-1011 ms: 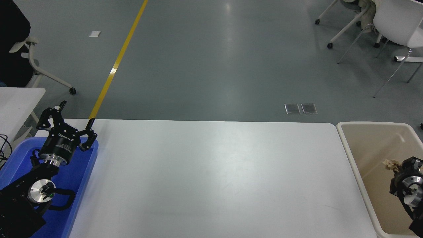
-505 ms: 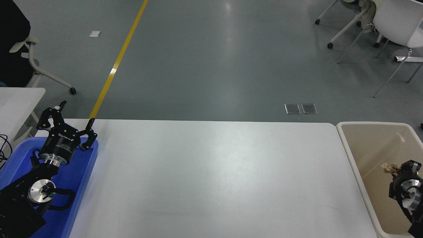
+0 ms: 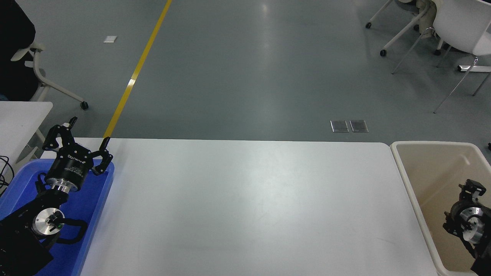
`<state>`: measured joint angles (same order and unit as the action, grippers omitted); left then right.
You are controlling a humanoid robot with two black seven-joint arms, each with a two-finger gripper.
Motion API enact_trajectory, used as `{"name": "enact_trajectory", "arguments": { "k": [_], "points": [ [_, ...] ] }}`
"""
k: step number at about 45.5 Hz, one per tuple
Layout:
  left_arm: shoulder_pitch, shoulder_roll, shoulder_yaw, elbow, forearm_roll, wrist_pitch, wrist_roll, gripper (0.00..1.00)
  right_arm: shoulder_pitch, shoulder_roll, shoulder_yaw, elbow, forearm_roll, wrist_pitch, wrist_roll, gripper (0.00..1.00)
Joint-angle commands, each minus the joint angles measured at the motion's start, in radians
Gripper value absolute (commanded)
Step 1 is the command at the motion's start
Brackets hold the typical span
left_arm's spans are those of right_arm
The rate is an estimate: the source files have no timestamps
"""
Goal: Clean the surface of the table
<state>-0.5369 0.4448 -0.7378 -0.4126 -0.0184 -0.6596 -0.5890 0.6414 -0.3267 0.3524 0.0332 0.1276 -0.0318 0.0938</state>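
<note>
The table surface (image 3: 249, 199) is a wide white tabletop with rounded corners, and nothing lies on it. My left gripper (image 3: 89, 131) is parked at the lower left over a blue tray (image 3: 101, 191), open and holding nothing. My right gripper (image 3: 470, 188) hangs inside the beige bin (image 3: 401, 157) at the right edge, pointing away from the camera. Its tip is small and dark, and its fingers are open. No object is visible at it.
A smaller white table (image 3: 21, 115) stands at the far left behind the tray. White chairs (image 3: 456, 23) stand on the grey floor at the top right. A yellow floor line (image 3: 134, 76) runs toward the table's far left corner.
The right arm has moved slightly left inside the bin. The crumpled beige scrap at its tip in the earlier frames no longer shows. The left arm has not moved.
</note>
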Motion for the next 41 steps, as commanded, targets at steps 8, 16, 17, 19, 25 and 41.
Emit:
{"name": "enact_trajectory", "arguments": {
  "k": [8,16,17,19,25,41],
  "points": [
    [0.0,0.0,0.0,0.0,0.0,0.0,0.0,1.0,0.035,-0.018,0.003,-0.004,-0.019,-0.002,0.0,0.98],
    [0.0,0.0,0.0,0.0,0.0,0.0,0.0,1.0,0.099,-0.051,-0.003,-0.012,-0.019,-0.007,-0.002,0.98],
    [0.0,0.0,0.0,0.001,0.0,0.0,0.0,1.0,0.107,-0.057,-0.003,-0.012,-0.019,-0.007,-0.002,0.98],
    [0.0,0.0,0.0,0.0,0.0,0.0,0.0,1.0,0.122,-0.067,-0.003,-0.012,-0.019,-0.007,-0.003,0.98],
    [0.0,0.0,0.0,0.0,0.0,0.0,0.0,1.0,0.147,-0.092,-0.006,-0.006,-0.019,-0.004,-0.005,0.98],
    [0.0,0.0,0.0,0.0,0.0,0.0,0.0,1.0,0.21,-0.152,-0.075,0.002,-0.019,0.036,0.009,0.99]
  ]
}}
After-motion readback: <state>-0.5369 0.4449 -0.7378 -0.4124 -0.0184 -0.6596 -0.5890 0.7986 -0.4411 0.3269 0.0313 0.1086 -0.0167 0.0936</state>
